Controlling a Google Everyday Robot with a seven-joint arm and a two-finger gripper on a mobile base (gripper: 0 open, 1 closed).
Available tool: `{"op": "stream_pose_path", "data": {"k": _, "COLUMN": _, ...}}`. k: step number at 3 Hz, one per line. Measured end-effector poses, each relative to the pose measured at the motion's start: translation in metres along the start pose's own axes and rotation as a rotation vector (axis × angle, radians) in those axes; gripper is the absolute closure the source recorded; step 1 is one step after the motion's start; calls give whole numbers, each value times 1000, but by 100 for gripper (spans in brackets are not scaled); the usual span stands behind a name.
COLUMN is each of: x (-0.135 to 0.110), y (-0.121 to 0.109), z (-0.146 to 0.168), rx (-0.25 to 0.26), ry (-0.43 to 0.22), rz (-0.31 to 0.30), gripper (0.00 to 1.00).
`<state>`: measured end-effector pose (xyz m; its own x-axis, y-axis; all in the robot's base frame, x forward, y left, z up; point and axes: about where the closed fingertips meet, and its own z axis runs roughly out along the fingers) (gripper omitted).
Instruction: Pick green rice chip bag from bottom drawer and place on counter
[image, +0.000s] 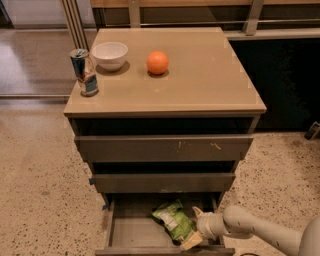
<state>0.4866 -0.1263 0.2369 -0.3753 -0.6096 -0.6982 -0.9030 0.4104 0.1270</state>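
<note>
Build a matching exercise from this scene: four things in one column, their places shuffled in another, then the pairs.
1 orange
2 white bowl
3 green rice chip bag
4 gripper

A lying in the bottom drawer
B on the counter, next to the can
C at the bag's right edge
D on the counter, right of the bowl

Pairs: 1-D, 2-B, 3-A, 4-C

1 upright blue-and-silver can (84, 72) stands just beside 1 white bowl (110, 54), with 1 orange (157, 62) apart to the bowl's right.
</note>
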Motion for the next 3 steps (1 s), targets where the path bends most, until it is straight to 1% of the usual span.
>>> {"op": "stream_pose_path", "data": {"k": 1, "x": 3, "y": -4, "z": 15, "rx": 0, "ry": -16, "rz": 3, "gripper": 0}}
{"op": "stream_pose_path", "data": {"k": 2, "x": 3, "y": -14, "z": 30, "rx": 11, "ry": -34, "rz": 12, "gripper": 9}}
{"op": "stream_pose_path", "data": {"k": 3, "x": 2, "y": -18, "z": 37, "rx": 18, "ry": -42, "rz": 16, "gripper": 31}}
